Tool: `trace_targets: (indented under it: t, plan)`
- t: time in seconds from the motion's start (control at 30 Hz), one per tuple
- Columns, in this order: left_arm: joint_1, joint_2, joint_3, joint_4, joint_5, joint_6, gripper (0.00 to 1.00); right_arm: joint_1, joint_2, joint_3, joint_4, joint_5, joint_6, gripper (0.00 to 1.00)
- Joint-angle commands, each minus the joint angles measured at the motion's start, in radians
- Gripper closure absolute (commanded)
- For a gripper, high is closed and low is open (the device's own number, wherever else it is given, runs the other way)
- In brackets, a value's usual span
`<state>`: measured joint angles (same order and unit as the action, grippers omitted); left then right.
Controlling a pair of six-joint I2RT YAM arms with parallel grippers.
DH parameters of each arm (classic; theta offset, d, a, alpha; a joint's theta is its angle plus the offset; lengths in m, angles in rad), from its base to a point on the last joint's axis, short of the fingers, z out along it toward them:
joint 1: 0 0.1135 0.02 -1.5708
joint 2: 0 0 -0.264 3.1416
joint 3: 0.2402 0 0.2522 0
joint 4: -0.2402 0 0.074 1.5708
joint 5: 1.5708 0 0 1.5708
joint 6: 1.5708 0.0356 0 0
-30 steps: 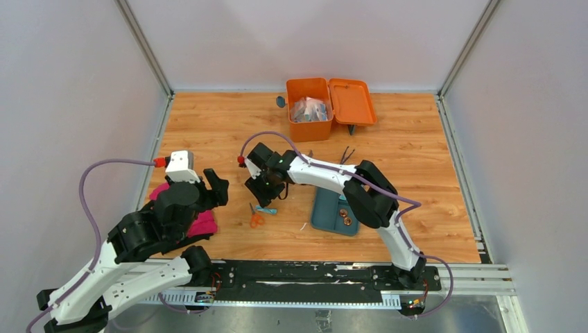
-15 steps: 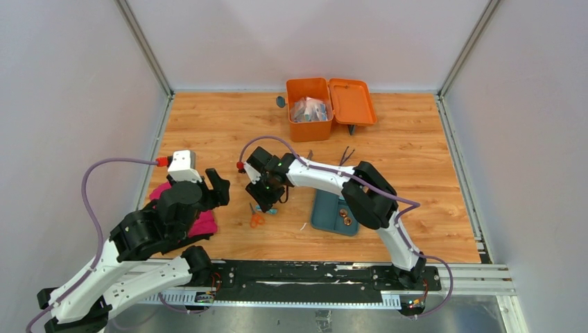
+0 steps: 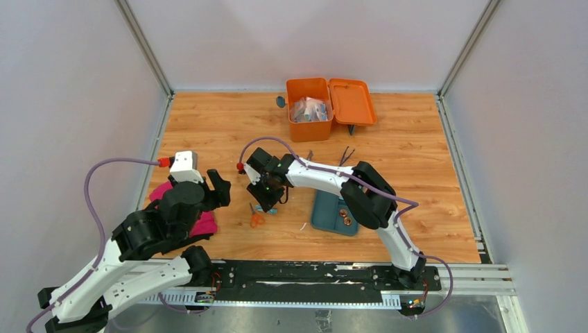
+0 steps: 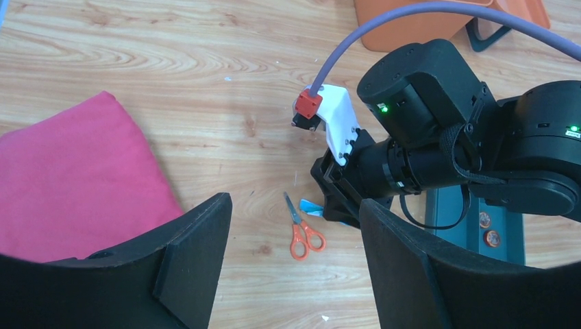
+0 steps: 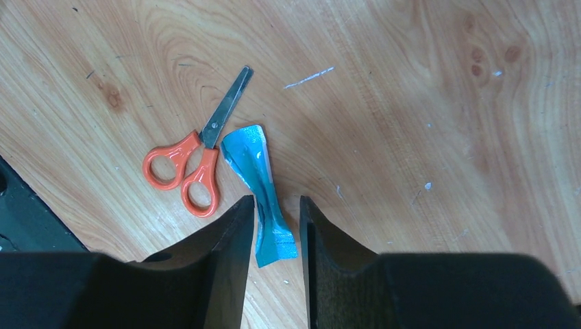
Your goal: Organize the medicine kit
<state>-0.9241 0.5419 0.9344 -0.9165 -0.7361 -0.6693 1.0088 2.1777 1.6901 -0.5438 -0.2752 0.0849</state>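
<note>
The right gripper (image 5: 276,202) had its jaws narrow on either side of a blue packet (image 5: 255,171) lying on the wooden table (image 5: 425,103); whether they pinched it could not be told. Orange scissors (image 5: 195,164) lay just left of the packet. The left gripper (image 4: 293,205) hung with jaws wide and empty, a pink cloth (image 4: 75,185) at left. The medicine kit (image 3: 308,130) sat top centre of the overhead view, lid (image 3: 352,102) open rightward.

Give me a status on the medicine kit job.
Done: the medicine kit stands open with packets inside. In hand: the right end effector straddles a blue packet lying on the table; a firm grip isn't clear. Left: that packet and the scissors beside it. The left end effector is open and empty.
</note>
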Motion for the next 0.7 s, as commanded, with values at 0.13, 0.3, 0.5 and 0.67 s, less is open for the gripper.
trace_targets:
  t: [0.13,0.3,0.5,0.67]
  plan:
    - [0.004,0.011,-0.015,-0.001,-0.009,-0.022,0.26,0.022,0.027,-0.053,-0.031,0.027,0.013,0.74]
    - [0.005,0.012,-0.022,-0.001,-0.013,-0.028,0.26,0.02,-0.033,-0.107,-0.006,0.066,0.054,0.84]
    - [0.004,0.028,-0.034,0.002,0.001,-0.051,0.26,0.008,-0.146,-0.187,0.018,0.16,0.18,1.0]
    - [0.005,0.05,-0.089,0.053,0.053,-0.064,0.26,-0.026,-0.325,-0.319,0.039,0.291,0.324,1.0]
